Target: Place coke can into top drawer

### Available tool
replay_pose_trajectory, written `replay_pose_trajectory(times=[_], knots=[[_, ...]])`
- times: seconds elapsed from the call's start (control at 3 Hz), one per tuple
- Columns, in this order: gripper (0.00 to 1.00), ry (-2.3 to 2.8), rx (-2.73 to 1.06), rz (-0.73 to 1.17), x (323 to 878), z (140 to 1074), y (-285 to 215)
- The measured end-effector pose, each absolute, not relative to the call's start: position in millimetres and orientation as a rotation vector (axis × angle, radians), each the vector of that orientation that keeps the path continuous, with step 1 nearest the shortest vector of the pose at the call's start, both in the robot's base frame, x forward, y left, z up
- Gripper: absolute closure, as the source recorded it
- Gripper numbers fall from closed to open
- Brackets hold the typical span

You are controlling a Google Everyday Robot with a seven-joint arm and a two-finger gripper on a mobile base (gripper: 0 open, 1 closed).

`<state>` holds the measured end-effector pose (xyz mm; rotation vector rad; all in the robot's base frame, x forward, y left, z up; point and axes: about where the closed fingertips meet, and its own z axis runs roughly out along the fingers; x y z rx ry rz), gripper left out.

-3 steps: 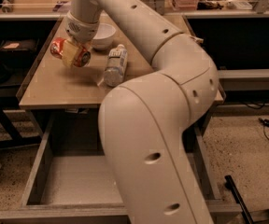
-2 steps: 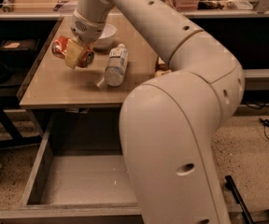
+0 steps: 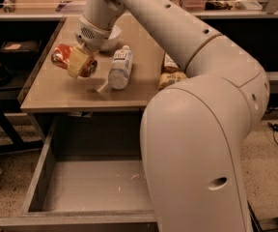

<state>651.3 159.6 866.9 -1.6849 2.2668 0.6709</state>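
Now upper left: gripper [image 3: 77, 62] clamped around coke can [image 3: 60, 56], tilted sideways, red, dented; top drawer [image 3: 95, 185] open below.

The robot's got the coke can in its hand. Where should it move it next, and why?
Probably carry it forward, past the table's front edge, until it is over the top drawer. The gripper is shut on the coke can, held sideways above the table's left part. The drawer stands open lower down, in front. Lowering now would likely land the can on the tabletop.
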Motion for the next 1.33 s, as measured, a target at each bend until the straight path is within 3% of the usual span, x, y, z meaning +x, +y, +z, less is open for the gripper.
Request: replay_pose_trajectory(times=[0.67, 1.33], knots=[[1.0, 2.315, -1.622, 0.663, 626.3, 878.6, 159.1], [1.0, 2.417, -1.426, 0.674, 538.8, 889.4, 142.9]])
